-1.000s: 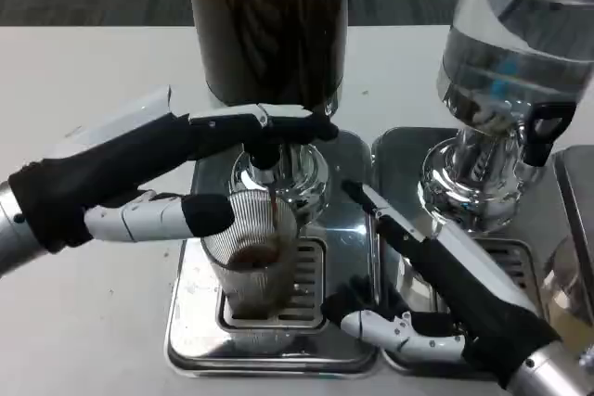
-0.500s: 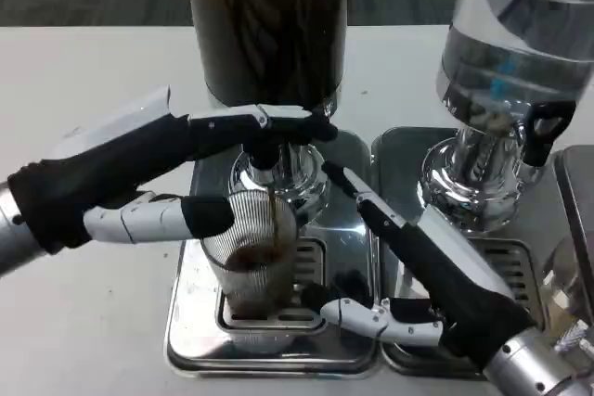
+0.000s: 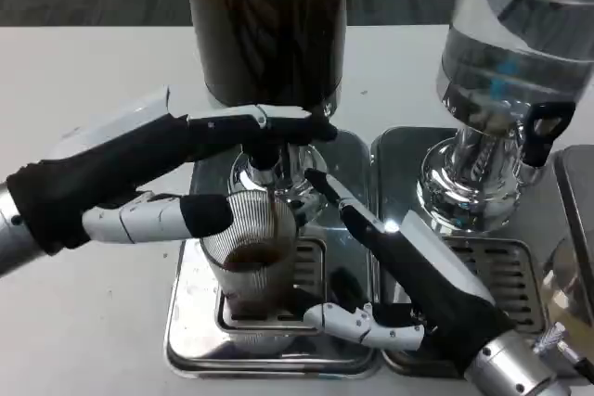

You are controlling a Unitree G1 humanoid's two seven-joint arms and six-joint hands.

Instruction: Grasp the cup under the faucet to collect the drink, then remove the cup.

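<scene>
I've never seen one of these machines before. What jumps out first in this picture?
At centre, a ribbed clear plastic cup with dark drink in it stands on a shiny steel drip tray under a tall dark drink dispenser. The left hand reaches over it from the left, fingers on the tap, and the right hand comes in from the lower right.

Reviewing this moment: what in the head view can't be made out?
- Faucet lever: covered by the left hand.
- Faucet spout: hidden behind the cup rim and the fingers.
- Right hand: whether its fingers touch the cup is unclear.
- Dark dispenser and clear dispenser: tops cut off by the upper edge.
</scene>
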